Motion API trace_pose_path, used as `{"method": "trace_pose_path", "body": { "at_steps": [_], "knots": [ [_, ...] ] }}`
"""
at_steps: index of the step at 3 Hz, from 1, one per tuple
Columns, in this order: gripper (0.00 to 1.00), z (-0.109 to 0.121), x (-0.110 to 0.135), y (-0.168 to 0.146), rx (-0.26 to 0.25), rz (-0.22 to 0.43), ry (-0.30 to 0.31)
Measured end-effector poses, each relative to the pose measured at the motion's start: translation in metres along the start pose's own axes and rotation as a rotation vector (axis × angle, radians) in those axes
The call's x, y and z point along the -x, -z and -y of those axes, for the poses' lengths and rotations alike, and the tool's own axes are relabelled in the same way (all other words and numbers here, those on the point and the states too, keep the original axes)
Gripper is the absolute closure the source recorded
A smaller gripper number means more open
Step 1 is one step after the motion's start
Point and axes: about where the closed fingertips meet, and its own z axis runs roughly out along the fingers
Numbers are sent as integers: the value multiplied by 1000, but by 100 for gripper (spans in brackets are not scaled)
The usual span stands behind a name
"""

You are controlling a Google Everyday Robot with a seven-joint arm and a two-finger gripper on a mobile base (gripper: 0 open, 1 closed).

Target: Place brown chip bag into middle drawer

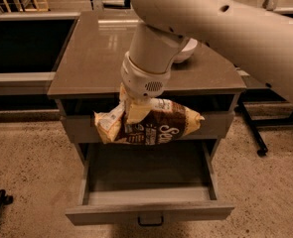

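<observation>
Brown chip bag (162,131) in end effector (133,114)

Speckled beige stone floor (32,172) surrounds a grey-brown cabinet with a glossy top (96,53) catching light; a black-surfaced grey counter (22,43) stands left, a black wheeled frame (259,150) right. The gripper (133,112) hangs at the cabinet's front edge, clasping the brown chip bag (158,129).

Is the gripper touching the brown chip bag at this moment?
Touching. The camera view shows the gripper, in front of the cabinet above the open middle drawer, with its jaws closed on the brown chip bag, which hangs in the air.
</observation>
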Motion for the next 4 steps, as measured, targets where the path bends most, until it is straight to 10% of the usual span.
{"method": "trace_pose_path", "body": {
  "at_steps": [1, 3, 4],
  "knots": [
    [100, 6, 3, -7, 12, 45, 27],
    [100, 16, -31, -150, 95, 176, -231],
    [100, 23, -43, -201, 28, 206, -339]
  ]
}}
